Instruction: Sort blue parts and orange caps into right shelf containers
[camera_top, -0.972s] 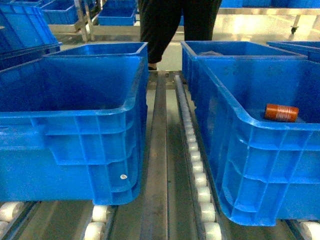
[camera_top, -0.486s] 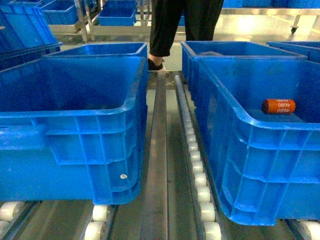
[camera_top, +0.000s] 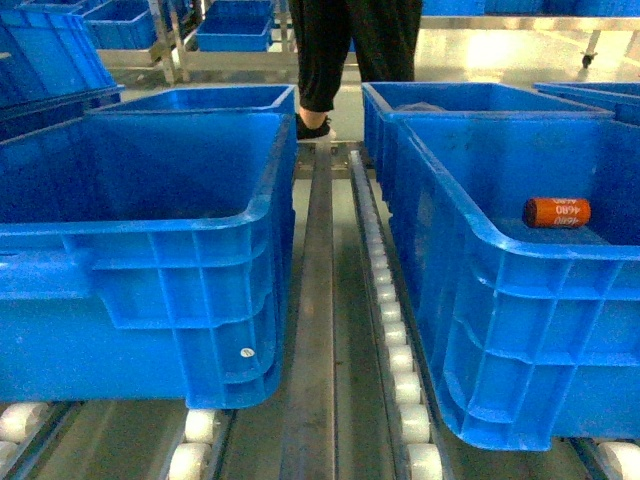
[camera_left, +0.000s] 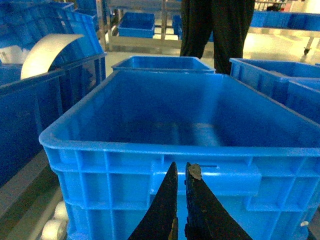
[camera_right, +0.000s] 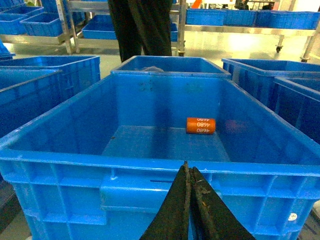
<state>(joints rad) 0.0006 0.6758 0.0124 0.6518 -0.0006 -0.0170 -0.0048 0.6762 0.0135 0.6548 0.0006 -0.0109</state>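
Your right pincer (camera_right: 189, 172) is pressed together and empty, just short of the right tote (camera_right: 150, 172); one orange cap (camera_right: 201, 125) lies on its floor ahead. Your left pincer (camera_left: 180, 172), nearly together, holds nothing. Fetch the next piece, then release only past the rim.

Inventory as I count it from my remote station:
- orange caps (camera_top: 557, 212): 1, lying in the near right tote
- right shelf containers (camera_top: 520, 330): 2 in line on my right lane, near and far, plus part of another at the far right edge
- left-lane totes (camera_top: 150, 300): 2, near and far
- person (camera_top: 355, 40) standing beyond: 1
- roller tracks (camera_top: 395, 340): I see 2 clearly
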